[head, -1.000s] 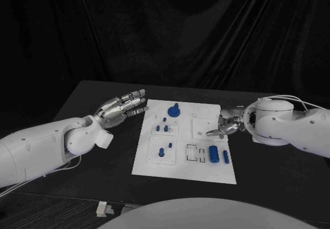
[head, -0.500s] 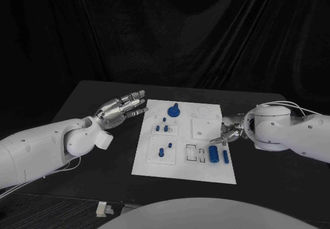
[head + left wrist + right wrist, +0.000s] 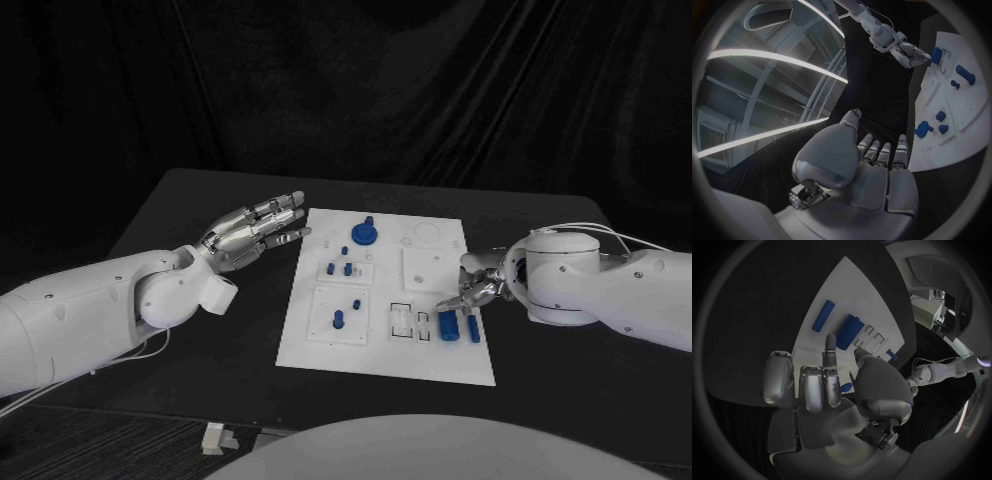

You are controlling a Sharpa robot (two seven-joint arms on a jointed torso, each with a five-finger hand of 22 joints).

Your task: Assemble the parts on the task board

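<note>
Black table [image 3: 188, 215], dark curtain [image 3: 361, 90]; left hand [image 3: 257, 228] fingers spread, empty; right hand [image 3: 476, 285] unclear.

The head camera looks obliquely down on the black worktop [image 3: 188, 200] from above and behind. Each wrist camera sits close behind its own hand, looking along the fingers. All three share the white task board [image 3: 387, 350] [image 3: 972, 115] [image 3: 848, 295] and its blue parts.
</note>
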